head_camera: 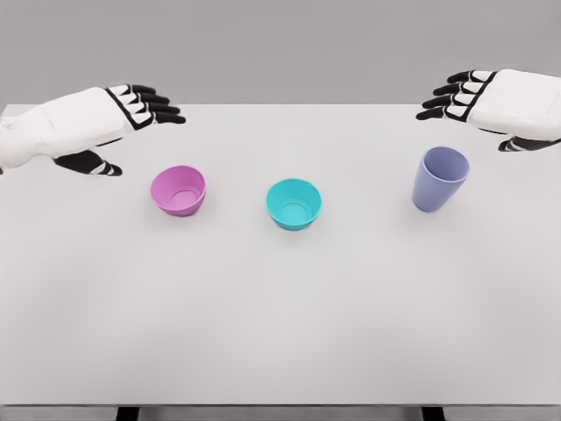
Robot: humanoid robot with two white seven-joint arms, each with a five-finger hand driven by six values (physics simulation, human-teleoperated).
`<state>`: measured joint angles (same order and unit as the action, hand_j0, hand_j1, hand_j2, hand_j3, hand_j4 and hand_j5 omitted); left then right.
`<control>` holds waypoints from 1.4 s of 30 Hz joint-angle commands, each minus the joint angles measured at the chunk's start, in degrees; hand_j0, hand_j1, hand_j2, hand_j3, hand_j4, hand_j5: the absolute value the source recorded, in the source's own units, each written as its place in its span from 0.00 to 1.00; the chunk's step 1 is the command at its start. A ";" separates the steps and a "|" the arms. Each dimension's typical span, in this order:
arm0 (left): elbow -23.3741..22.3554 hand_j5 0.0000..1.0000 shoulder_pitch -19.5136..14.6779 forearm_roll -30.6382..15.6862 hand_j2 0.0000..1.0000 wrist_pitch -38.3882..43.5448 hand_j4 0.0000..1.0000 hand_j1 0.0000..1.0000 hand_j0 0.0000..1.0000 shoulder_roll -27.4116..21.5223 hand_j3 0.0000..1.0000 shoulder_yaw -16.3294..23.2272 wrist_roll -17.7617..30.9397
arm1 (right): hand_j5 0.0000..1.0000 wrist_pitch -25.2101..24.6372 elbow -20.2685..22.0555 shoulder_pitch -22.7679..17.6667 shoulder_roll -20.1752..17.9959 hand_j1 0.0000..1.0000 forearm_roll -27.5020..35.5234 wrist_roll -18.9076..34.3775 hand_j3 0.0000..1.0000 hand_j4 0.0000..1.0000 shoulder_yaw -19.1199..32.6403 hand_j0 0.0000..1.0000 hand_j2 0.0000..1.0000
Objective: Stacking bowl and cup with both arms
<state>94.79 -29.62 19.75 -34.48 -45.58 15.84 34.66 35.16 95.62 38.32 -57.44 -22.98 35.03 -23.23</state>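
Bright, even, diffuse light, faint soft shadows on the table (beneath the vessels), sharp focus throughout

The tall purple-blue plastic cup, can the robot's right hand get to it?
Probably yes. The right hand hovers open just above and behind the tall purple-blue plastic cup, and nothing stands between them.

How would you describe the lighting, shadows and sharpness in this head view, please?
Head view: even, diffuse light, no glare; only faint soft shadows under the pink bowl, teal bowl and purple cup on the white table; everything is reasonably sharp.
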 commanded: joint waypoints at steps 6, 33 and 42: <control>-2.68 1.00 -7.64 -6.56 1.00 6.25 1.00 1.00 1.00 -4.52 1.00 16.07 0.34 | 1.00 -0.16 0.00 0.00 0.31 1.00 0.22 -0.03 1.00 1.00 -0.06 1.00 1.00; -2.16 1.00 -24.44 -13.51 1.00 36.50 1.00 1.00 1.00 -5.66 1.00 43.49 0.34 | 1.00 -0.16 0.00 0.00 0.31 1.00 0.22 -0.03 1.00 1.00 -0.06 1.00 1.00; -2.07 1.00 -24.44 -6.22 1.00 36.06 1.00 1.00 1.00 -3.03 1.00 43.58 0.34 | 1.00 -0.16 0.00 0.00 0.31 1.00 0.22 -0.03 1.00 1.00 -0.59 1.00 1.00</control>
<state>92.68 -54.14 11.65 1.75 -49.18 59.43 35.02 35.15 95.63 38.32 -57.03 -22.97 35.03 -23.55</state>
